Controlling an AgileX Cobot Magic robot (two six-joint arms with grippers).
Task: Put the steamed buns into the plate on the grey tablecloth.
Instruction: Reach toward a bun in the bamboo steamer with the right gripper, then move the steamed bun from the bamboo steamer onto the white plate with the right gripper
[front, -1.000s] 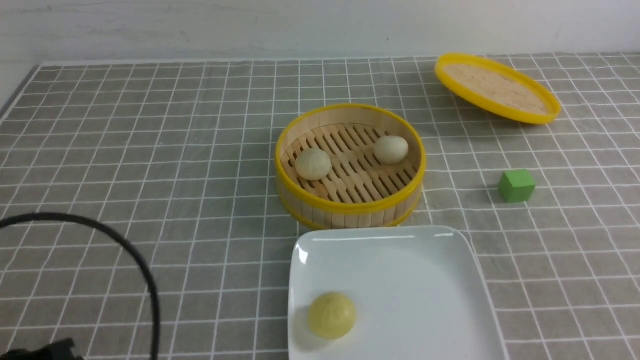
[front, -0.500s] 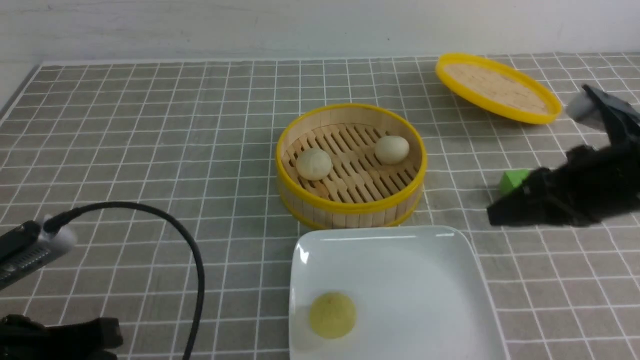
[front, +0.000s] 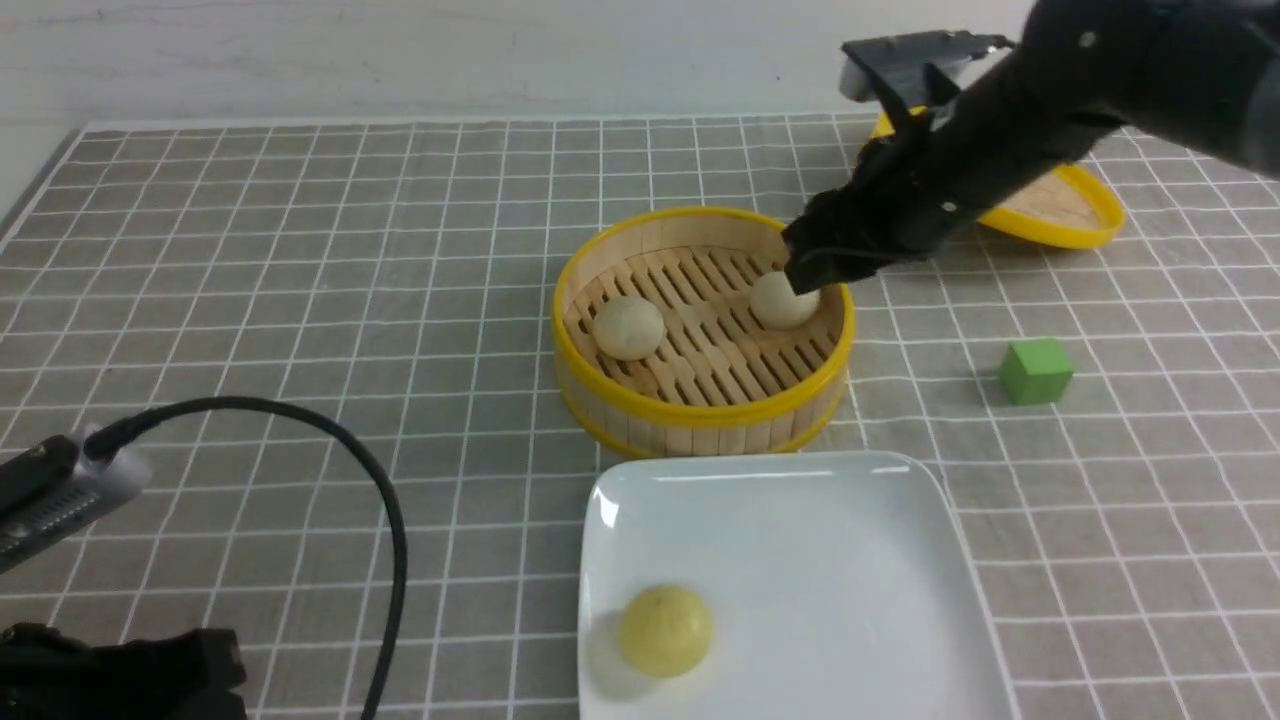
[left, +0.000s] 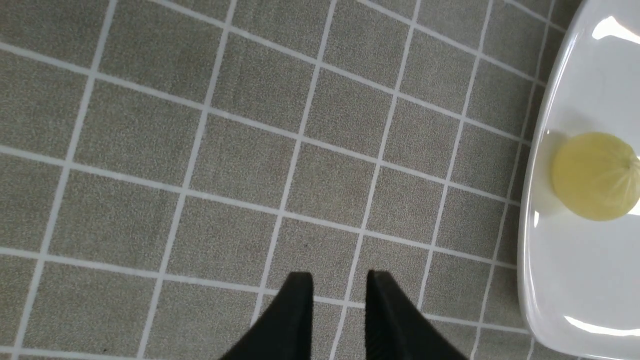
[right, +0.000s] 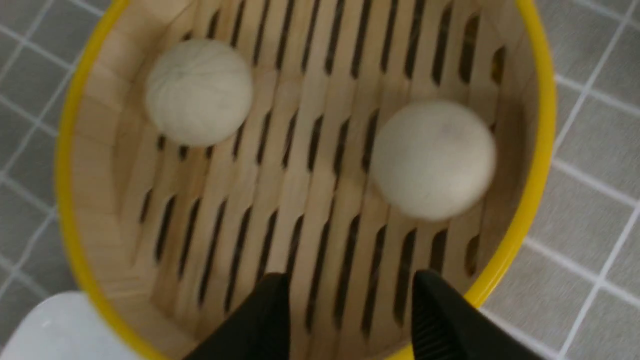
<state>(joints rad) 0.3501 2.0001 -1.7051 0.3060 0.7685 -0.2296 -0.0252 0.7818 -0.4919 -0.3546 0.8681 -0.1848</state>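
Steamer basket (front: 700, 425) sits mid grey tablecloth (front: 300, 300), uncovered, w/ both steamed buns (front: 628, 327) inside, well apart on the slats: one at left, and the right bun (front: 780, 302) near the right wall. Plate (front: 850, 560) lies just in front of the basket, on the robot's side, holding only a yellow bun (front: 665, 630) near its left edge; neither steamed bun is on it yet. Lid (front: 1070, 205) lies far right, partly behind the right arm.

Vs half a sec ago: right pincer (front: 805, 275) was low at the right edge by the green cube (front: 1035, 371); now it hangs over the basket's right rim, just above the right bun, fingers spread, gripping nothing. Left pincer (left: 340, 282) has hardly shifted: over bare cloth left of the plate, narrow gap btwn fingers, empty. Buns unmoved.

Count: 2 steamed buns, 1 yellow bun, 1 plate, 1 basket, 1 lid, 1 cube, 2 pincers.
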